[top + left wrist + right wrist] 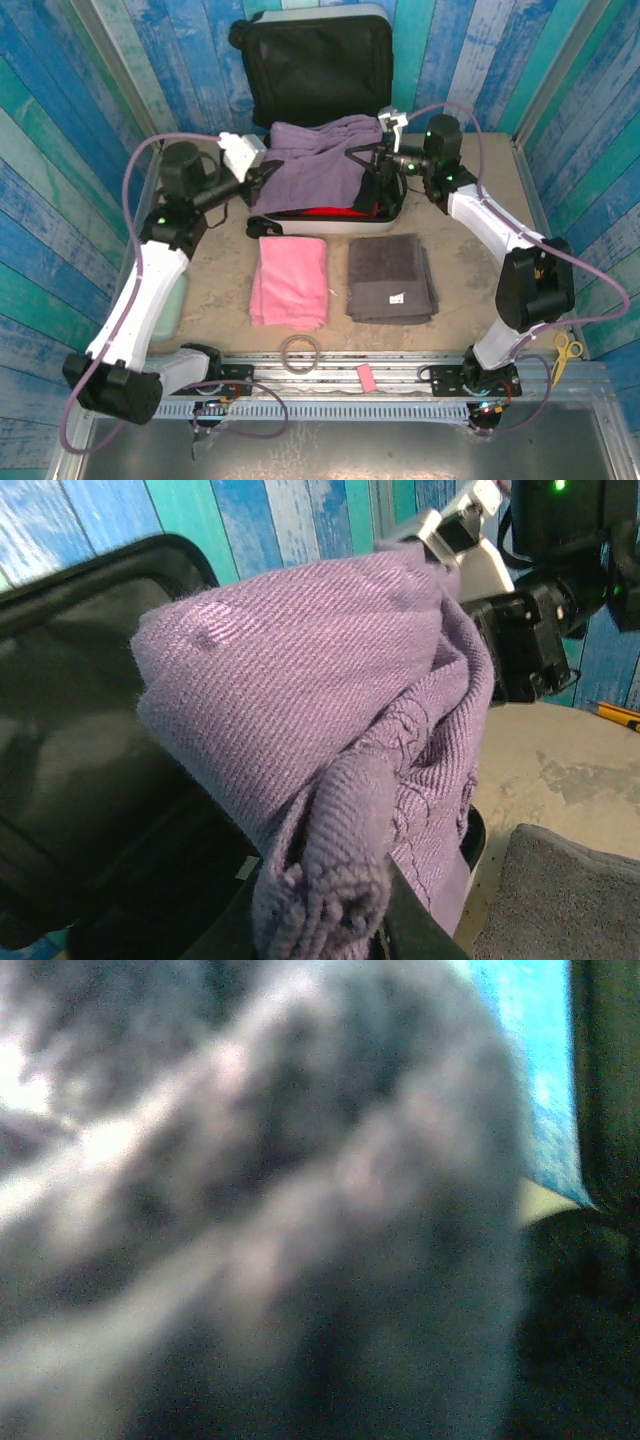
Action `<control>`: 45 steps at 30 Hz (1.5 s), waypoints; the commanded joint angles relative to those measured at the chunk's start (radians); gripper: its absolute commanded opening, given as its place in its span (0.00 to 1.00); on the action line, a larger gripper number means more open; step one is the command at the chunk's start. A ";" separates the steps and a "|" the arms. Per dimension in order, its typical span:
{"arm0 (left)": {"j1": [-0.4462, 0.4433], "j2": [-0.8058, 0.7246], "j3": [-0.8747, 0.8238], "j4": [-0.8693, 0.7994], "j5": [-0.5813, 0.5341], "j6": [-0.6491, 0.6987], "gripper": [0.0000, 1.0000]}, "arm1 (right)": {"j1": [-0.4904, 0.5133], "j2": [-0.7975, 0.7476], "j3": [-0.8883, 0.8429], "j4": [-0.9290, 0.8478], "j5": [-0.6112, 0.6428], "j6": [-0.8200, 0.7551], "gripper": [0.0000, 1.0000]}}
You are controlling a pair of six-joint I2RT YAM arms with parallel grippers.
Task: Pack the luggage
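Blue wooden walls (60, 120) stand round a sandy table (220, 290). At the back sits the luggage (310, 60), open, lid up. A purple cloth (310, 160) sits bunched over its lower half. The left gripper (273, 174) is nearly closed and pinches the cloth's left edge. The right gripper (358, 160) is at the right edge; I cannot tell if it grips. Both should pull the cloth flat, then lower it gently inside.

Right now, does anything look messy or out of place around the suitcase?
The purple cloth is bunched and rumpled over the open luggage, not lying flat, gripped at its left edge by the left gripper, with the right gripper at its right edge, though I cannot tell if that one grips. The pink towel and grey towel lie neatly folded.
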 commanded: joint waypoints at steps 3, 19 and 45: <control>-0.029 0.166 -0.011 0.127 -0.062 -0.037 0.00 | -0.082 0.025 0.065 -0.174 0.066 0.012 0.00; -0.030 0.513 0.084 0.136 -0.124 0.024 0.00 | -0.107 0.245 0.224 -0.382 0.155 -0.062 0.00; 0.010 0.668 0.346 0.148 -0.523 -0.287 0.96 | -0.039 0.456 0.576 -0.527 0.502 -0.217 0.43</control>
